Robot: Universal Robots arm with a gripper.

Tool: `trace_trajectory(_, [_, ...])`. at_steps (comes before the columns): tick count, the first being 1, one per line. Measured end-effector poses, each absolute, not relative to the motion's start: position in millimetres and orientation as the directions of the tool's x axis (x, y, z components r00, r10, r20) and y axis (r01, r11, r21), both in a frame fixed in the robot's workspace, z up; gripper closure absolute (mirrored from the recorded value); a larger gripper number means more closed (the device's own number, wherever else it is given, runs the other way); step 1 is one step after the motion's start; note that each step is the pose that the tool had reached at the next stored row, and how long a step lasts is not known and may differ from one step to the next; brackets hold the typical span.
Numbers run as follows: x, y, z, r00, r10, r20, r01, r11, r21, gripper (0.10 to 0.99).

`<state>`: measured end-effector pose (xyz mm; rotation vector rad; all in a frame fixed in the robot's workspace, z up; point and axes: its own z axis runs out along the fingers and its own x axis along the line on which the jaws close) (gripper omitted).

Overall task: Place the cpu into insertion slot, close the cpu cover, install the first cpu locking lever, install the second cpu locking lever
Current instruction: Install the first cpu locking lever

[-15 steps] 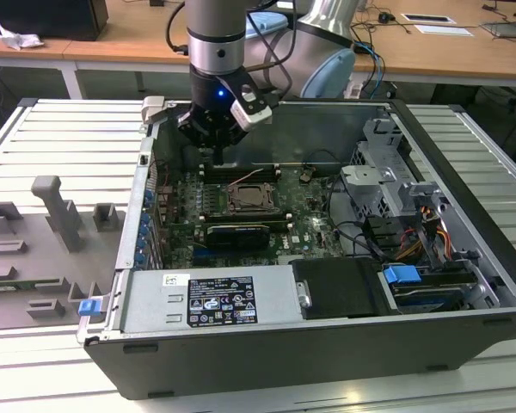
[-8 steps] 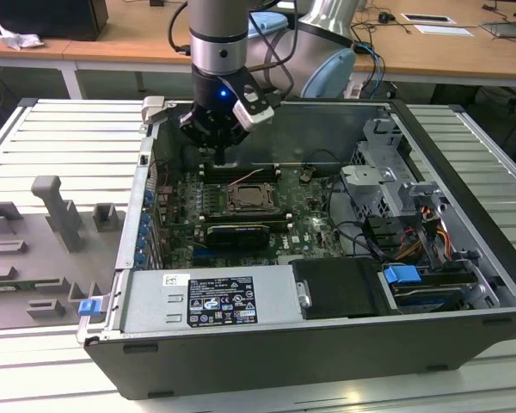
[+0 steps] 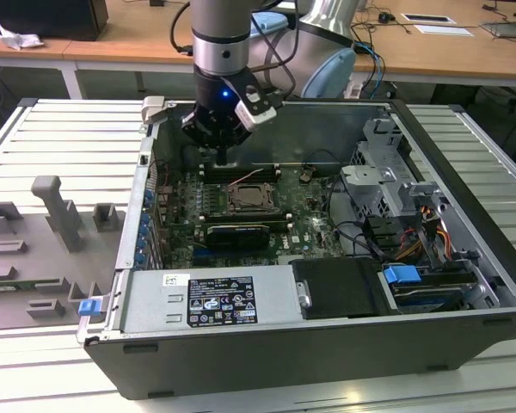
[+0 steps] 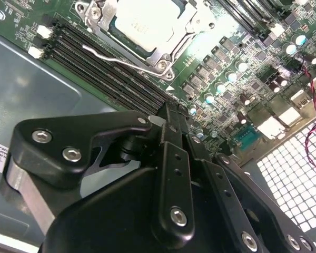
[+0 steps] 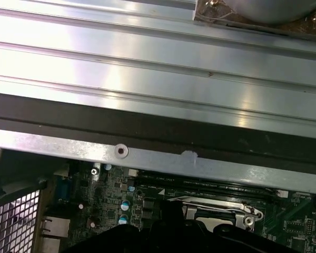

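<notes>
CPU (image 4: pixel 142 23) sits in the insertion slot (image 4: pixel 163 55) on the green motherboard, cover (image 4: pixel 192 21) closed over it; gripper (image 4: pixel 171 113) hovers just beside the socket, fingers closed together, holding nothing

A ribbed, light grey metal work table (image 3: pixel 60 138) carries the scene. An open computer case (image 3: pixel 327 344) lies on its side directly on this surface, occupying the middle and the exterior view's right. At the exterior view's left, a group of grey fixture blocks (image 3: pixel 56 232) rests on the table, just beside the case; one block stands upright, the others are low. In the first wrist view, the table's parallel ribs (image 5: pixel 147 63) run along the dark rim of the case (image 5: pixel 147 124). Wooden desks (image 3: pixel 138 39) stand behind the table.
</notes>
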<state>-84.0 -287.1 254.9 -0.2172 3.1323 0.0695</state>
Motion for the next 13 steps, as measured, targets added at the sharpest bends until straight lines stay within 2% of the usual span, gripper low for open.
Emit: trace_trajectory(13, [-62.3,-289.5,240.6,-0.994,-0.105,-0.006,-0.105,0.993,0.062,0.98])
